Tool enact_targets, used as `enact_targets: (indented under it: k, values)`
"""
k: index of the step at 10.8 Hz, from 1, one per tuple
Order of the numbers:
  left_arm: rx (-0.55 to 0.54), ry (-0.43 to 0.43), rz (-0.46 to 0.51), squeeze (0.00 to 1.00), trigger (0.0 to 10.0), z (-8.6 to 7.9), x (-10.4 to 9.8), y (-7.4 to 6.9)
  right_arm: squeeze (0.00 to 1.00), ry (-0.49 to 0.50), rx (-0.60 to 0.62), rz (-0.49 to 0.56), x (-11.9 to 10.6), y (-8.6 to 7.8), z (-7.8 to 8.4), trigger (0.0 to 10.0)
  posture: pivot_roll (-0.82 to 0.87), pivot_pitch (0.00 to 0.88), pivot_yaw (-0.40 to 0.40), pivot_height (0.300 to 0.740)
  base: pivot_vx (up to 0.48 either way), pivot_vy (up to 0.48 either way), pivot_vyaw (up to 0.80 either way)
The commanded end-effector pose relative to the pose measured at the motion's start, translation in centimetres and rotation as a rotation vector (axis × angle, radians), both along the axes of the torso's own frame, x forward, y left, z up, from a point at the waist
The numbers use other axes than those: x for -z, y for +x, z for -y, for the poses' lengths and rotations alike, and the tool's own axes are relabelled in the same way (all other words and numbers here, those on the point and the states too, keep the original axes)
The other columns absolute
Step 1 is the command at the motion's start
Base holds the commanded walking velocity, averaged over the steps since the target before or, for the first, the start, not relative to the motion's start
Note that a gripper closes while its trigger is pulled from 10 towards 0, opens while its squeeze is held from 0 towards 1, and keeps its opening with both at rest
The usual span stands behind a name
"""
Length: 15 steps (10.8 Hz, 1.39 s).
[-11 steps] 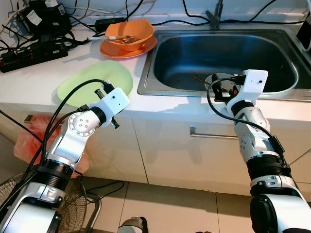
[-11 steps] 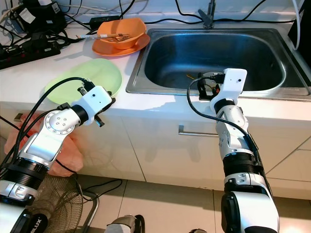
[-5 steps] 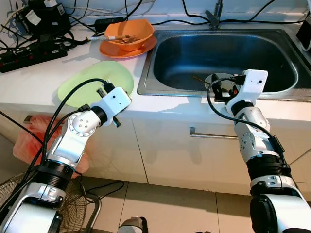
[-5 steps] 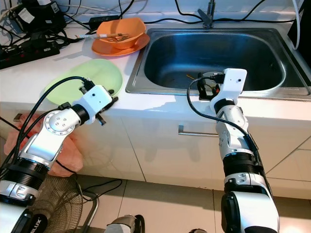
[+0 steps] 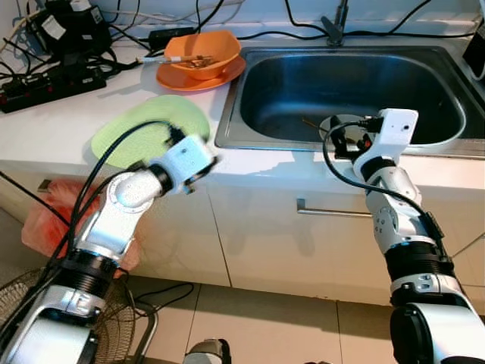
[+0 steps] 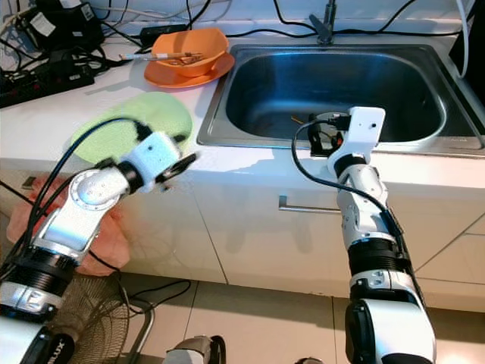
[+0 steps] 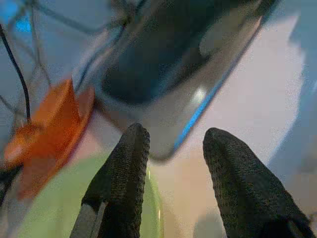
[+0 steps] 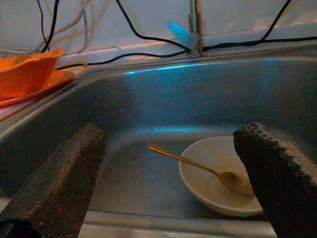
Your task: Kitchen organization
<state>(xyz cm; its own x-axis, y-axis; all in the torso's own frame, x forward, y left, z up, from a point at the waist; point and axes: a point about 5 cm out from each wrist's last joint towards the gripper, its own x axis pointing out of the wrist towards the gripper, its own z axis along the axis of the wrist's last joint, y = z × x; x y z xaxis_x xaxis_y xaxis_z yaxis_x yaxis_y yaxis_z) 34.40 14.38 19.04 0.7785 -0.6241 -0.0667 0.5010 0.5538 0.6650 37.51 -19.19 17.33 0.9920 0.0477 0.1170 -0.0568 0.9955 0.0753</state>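
Note:
A pale green plate (image 5: 144, 129) lies flat on the white counter (image 5: 45, 125), near its front edge. My left gripper (image 5: 206, 162) is motion-blurred at that edge, just right of the plate; in the left wrist view its fingers (image 7: 124, 168) stand open with nothing between them. Behind, an orange bowl (image 5: 203, 47) holding utensils sits on an orange plate (image 5: 173, 78). A white bowl (image 8: 218, 176) with a gold spoon (image 8: 188, 161) rests in the steel sink (image 5: 250, 129). My right gripper (image 5: 345, 138) hovers over the sink's front rim, open wide and empty.
Power strips and tangled cables (image 5: 53, 80) crowd the back left of the counter. The faucet (image 5: 333, 26) stands behind the sink. Below are white cabinet doors with a bar handle (image 5: 333, 211), a pink bag (image 5: 45, 220) and a floor fan (image 5: 114, 318).
My left gripper has swung right along the counter's front edge, away from the green plate's near rim toward the sink. The right arm has not moved.

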Motion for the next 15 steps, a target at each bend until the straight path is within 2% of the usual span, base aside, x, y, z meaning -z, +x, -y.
enact_targets:
  k: [1,4,6,7,10,11,12,13,14,15]
  values:
    - [0.039,-0.004,0.014,1.00,10.0,0.2,-0.2,-0.4,0.00,-0.006,-0.014,-0.005,-0.1,0.2,-0.2,10.0,0.17,0.056,0.091,0.740,0.000,0.000,0.00]
    - [0.112,-0.037,0.049,1.00,10.0,1.4,-0.6,-1.1,0.00,-0.003,-0.012,-0.002,-0.2,0.2,-0.3,10.0,0.17,0.049,0.094,0.740,0.000,0.000,0.00]
    - [0.141,-0.109,0.193,1.00,10.0,2.6,-3.0,-1.8,0.00,-0.002,-0.010,0.001,-0.3,0.3,-0.2,10.0,0.17,0.045,0.090,0.740,0.000,0.000,0.00]
    - [0.067,-0.181,0.345,1.00,10.0,2.5,-4.9,-2.1,0.00,-0.002,-0.010,0.003,-0.4,0.4,-0.2,10.0,0.18,0.042,0.087,0.740,0.000,0.000,0.00]
    - [-0.185,-0.352,0.508,1.00,10.0,0.5,-6.1,-3.2,0.00,0.015,-0.024,0.048,-1.1,0.1,-0.4,10.0,0.18,0.044,0.088,0.740,0.000,0.000,0.00]
    - [-0.327,-0.428,0.564,0.37,10.0,-0.7,-6.7,-3.9,0.00,0.033,-0.026,0.113,-2.2,-0.4,-0.4,10.0,0.18,0.043,0.087,0.740,0.000,0.000,0.00]
    - [-0.410,-0.439,0.556,0.00,10.0,-1.7,-6.1,-4.0,0.00,0.029,-0.037,0.159,-3.1,-0.9,-0.5,10.0,0.18,0.043,0.084,0.740,0.000,0.000,0.00]
    - [-0.499,-0.486,0.481,0.00,10.0,-2.9,-4.7,-3.7,0.00,0.019,-0.048,0.193,-3.9,-1.5,-0.7,10.0,0.17,0.045,0.081,0.740,0.000,0.000,0.00]
    - [-0.579,-0.560,0.377,0.00,10.0,-3.7,-3.1,-3.6,0.00,-0.020,-0.085,0.208,-4.3,-3.2,-1.4,10.0,0.16,0.045,0.079,0.740,0.000,0.000,0.00]
    - [-0.601,-0.589,0.353,0.00,10.0,-3.7,-3.1,-3.6,0.00,-0.025,-0.096,0.208,-4.1,-4.1,-1.7,10.0,0.15,0.044,0.083,0.740,0.000,0.000,0.00]
